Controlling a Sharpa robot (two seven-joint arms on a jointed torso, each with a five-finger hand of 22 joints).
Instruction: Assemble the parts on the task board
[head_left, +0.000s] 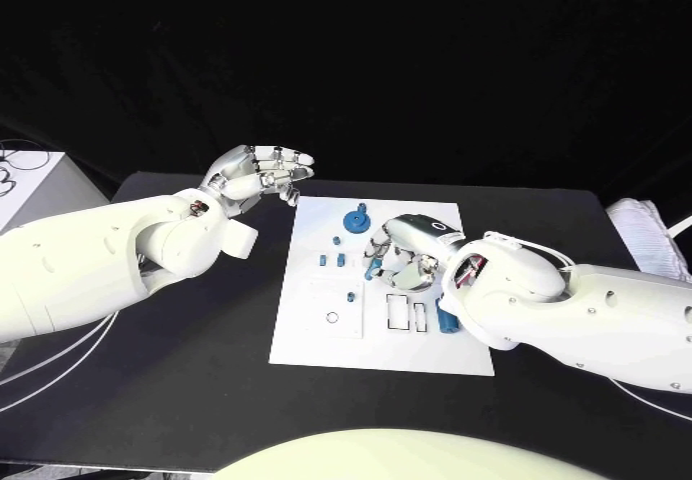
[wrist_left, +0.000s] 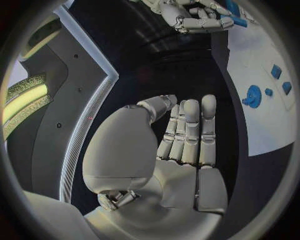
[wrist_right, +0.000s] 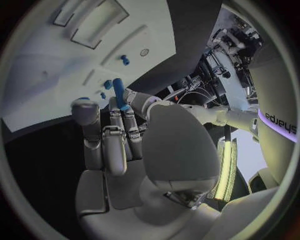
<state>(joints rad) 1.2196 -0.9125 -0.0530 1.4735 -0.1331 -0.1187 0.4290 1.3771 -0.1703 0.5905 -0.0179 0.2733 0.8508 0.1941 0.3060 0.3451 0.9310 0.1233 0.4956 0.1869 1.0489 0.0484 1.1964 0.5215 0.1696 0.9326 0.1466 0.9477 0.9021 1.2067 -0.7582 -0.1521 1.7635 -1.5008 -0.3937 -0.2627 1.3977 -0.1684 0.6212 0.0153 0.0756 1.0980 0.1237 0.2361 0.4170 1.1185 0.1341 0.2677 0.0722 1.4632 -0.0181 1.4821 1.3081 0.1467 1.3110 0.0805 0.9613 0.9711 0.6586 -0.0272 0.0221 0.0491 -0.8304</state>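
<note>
While the right hand (head_left: 408, 250) works over the middle of the task board (head_left: 325, 340), the left hand (head_left: 260, 172) hangs off the board's far left corner, holding nothing, fingers straight and side by side in its own wrist view.

Right hand: fingers curled round a slim blue peg (wrist_right: 118, 91), which stands up from between the fingertips in the right wrist view. I judge it gripped, though the contact itself is partly hidden by the fingers.

Progress, judged from how things lie:
- A blue gear-like wheel (head_left: 355, 219) sits on the board just beyond the right hand. Seated or only lying there: cannot tell.
- Small blue pieces (head_left: 332, 259) lie to the left of the right hand, loose-looking, near each other.
- One small blue stud (head_left: 351, 296) stands nearer the robot than the hand, beside a round hole (head_left: 332, 318) that looks unfilled.
- Rectangular slots (head_left: 398, 311) under the right wrist look open; a further blue piece (head_left: 449, 323) lies just beside them, partly hidden by the forearm.
- Estimate: early to middle. Most openings look unfilled, and the peg in hand has yet to go in.

Room and edges:
- The right forearm crosses the board's right edge and covers the near right part.
- The left half of the board is open for reaching.
- Black table (head_left: 188, 400) lies bare on the left and at the near side.
- The two hands are well apart.
</note>
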